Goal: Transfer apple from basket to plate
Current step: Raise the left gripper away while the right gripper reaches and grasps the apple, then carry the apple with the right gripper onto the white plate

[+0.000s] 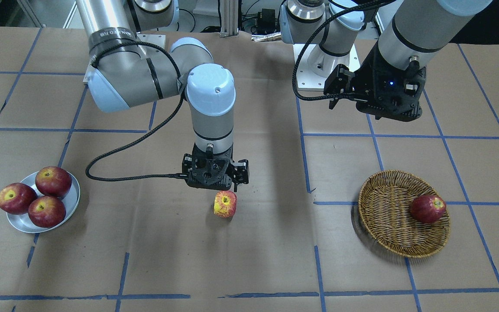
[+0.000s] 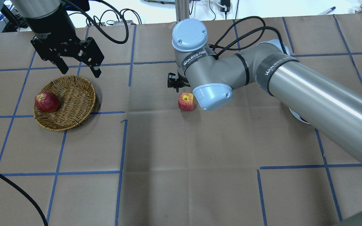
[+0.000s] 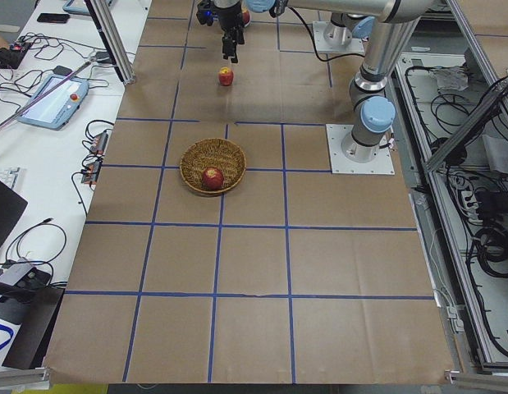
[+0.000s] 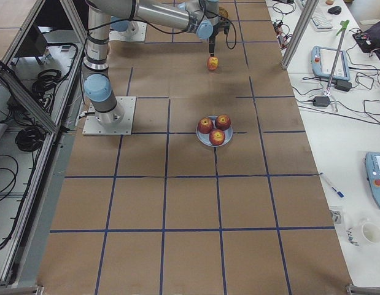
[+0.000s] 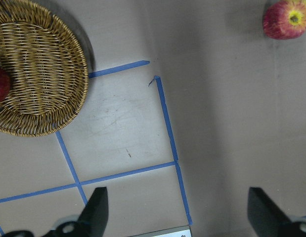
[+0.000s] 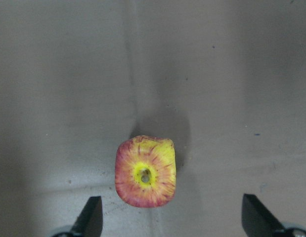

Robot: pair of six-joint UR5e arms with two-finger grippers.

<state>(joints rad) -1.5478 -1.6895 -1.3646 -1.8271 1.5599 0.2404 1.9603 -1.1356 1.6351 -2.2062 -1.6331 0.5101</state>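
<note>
The apple, red with a big yellow patch, sits on the bare table at its middle, outside the basket; it also shows in the overhead view and the right wrist view. My right gripper hangs open well above it, not touching. The wicker basket holds one uniformly dark red apple. My left gripper is open and empty, raised above the basket's far edge. The pale blue-white plate stands at the other end of the table.
Three dark red apples with yellow stem hollows fill the plate. My right arm's long forearm spans the table over the plate. Blue tape lines grid the brown paper cover.
</note>
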